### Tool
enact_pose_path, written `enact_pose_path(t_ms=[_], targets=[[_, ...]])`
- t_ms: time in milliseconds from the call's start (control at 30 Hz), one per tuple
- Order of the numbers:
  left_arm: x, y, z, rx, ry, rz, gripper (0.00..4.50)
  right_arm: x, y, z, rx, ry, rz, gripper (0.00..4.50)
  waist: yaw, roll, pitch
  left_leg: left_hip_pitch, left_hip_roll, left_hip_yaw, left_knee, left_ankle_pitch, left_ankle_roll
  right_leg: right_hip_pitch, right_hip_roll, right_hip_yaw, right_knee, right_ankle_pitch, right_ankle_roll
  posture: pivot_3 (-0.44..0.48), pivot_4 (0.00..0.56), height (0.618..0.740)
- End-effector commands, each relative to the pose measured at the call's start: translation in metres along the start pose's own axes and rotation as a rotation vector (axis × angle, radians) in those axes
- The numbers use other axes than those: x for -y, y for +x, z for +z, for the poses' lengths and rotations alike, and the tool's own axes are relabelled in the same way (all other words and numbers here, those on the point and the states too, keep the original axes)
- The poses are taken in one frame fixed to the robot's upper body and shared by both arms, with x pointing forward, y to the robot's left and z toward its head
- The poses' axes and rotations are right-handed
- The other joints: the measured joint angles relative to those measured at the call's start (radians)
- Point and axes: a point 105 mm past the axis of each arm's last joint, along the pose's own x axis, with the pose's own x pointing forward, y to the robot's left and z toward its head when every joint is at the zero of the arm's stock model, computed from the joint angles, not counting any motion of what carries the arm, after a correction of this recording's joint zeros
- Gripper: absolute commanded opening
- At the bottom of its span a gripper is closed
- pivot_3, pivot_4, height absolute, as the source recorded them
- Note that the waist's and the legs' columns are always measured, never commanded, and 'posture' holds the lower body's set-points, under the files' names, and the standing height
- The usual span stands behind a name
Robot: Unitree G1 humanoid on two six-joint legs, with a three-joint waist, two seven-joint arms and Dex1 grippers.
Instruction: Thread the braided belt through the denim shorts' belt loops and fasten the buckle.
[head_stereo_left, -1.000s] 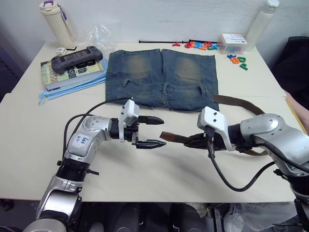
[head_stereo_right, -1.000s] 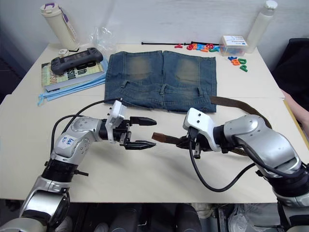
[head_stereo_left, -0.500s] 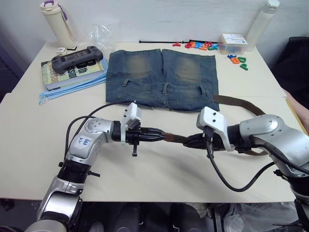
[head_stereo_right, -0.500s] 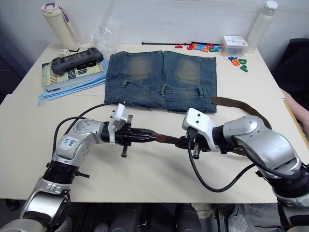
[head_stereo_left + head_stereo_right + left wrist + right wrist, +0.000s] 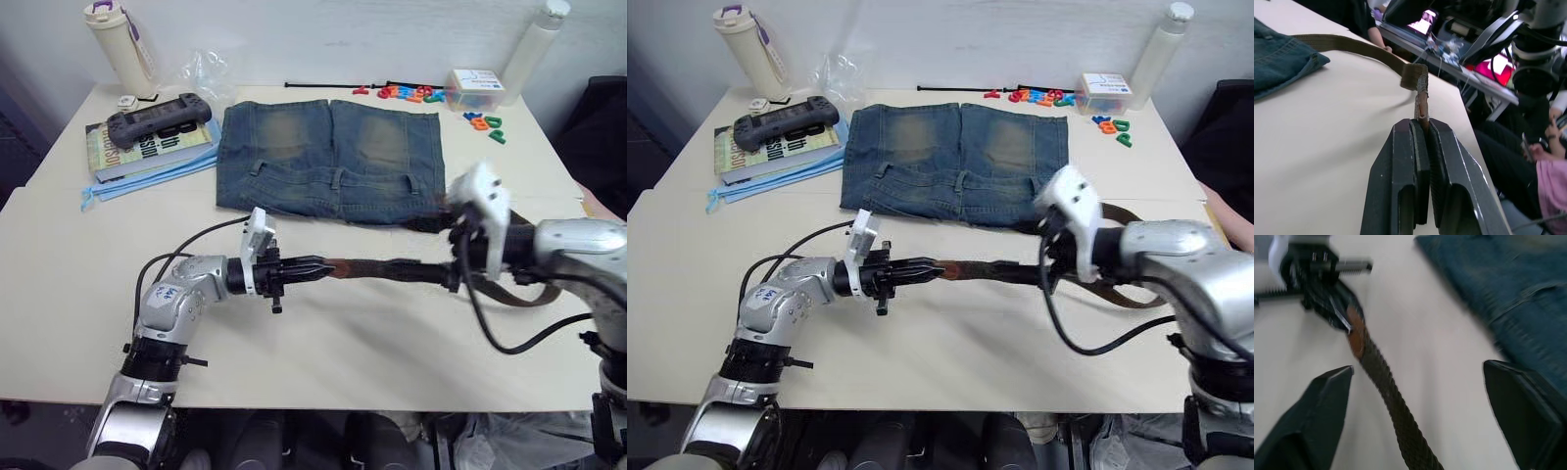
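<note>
Right gripper released, fingers apart | left gripper clamped on braided belt tip — aim it at nearest belt loops, keep clamp firm

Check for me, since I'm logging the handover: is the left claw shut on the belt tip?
Shut. The left claw has its two fingers pressed together around the braided belt at its reddish tip; the right claw is open.

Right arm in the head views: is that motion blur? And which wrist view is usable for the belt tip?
Left eye view: the right gripper and its white housing are smeared, while the blue denim shorts stay crisp. Right wrist view: soft overall, with the dark brown braided belt streaked. Left wrist view: sharp, the left gripper shut on the belt's reddish-brown tip.
</note>
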Motion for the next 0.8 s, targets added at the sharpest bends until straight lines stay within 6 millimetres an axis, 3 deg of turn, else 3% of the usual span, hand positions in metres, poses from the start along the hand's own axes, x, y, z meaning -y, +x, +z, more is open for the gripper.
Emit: enact_pose_path(t_ms=[33,167,333,433,567,667,800], targets=[[0.016,0.002,0.014,0.101,-0.086,-0.023,0.0,-0.023,-0.019,0.008,0.103,0.085,0.062,4.45,0.0,0.0,0.0,0.0,0.0,-0.001,0.0,0.0,0.0,0.001,0.0,0.0,0.0,0.0,0.0,0.0,0.15,0.718],[0.026,0.002,0.018,0.177,-0.221,-0.029,0.0,-0.061,-0.019,-0.002,0.185,0.242,0.214,4.45,0.0,0.0,0.0,0.001,0.0,-0.003,-0.001,-0.001,0.001,0.002,0.0,-0.001,-0.002,0.0,0.0,0.0,0.15,0.718],[0.034,0.001,0.022,0.207,-0.295,-0.037,0.0,-0.082,-0.001,-0.035,0.14,0.533,0.167,4.45,-0.002,-0.001,0.0,0.001,0.0,-0.002,-0.001,-0.001,0.001,0.003,0.0,0.0,-0.003,0.0,0.0,0.0,0.15,0.718],[0.037,-0.001,0.023,0.198,-0.297,-0.037,0.0,-0.079,0.015,-0.045,0.193,0.708,0.085,4.45,-0.007,-0.001,0.0,0.002,0.0,0.0,0.0,0.0,0.001,0.001,0.0,0.002,-0.002,0.0,0.0,0.0,0.15,0.718],[0.039,-0.002,0.022,0.188,-0.302,-0.038,0.0,-0.059,0.033,-0.042,0.349,0.887,-0.027,4.45,-0.01,-0.002,0.0,0.002,0.001,0.0,0.0,0.002,-0.001,-0.001,0.001,0.002,0.001,0.0,0.0,0.0,0.15,0.718],[0.037,-0.004,0.023,0.184,-0.299,-0.028,0.0,-0.042,0.03,-0.03,0.503,0.98,-0.078,4.45,-0.008,-0.002,0.0,0.002,0.0,0.0,0.0,0.002,-0.001,-0.001,0.001,0.003,0.001,0.0,0.0,0.0,0.15,0.718],[0.037,-0.005,0.024,0.186,-0.297,-0.025,0.0,-0.034,0.024,-0.019,0.628,1.032,-0.099,4.45,-0.006,-0.002,0.0,0.001,0.0,0.0,-0.001,0.002,-0.001,-0.001,0.001,0.003,0.0,0.0,0.0,0.0,0.15,0.718]])
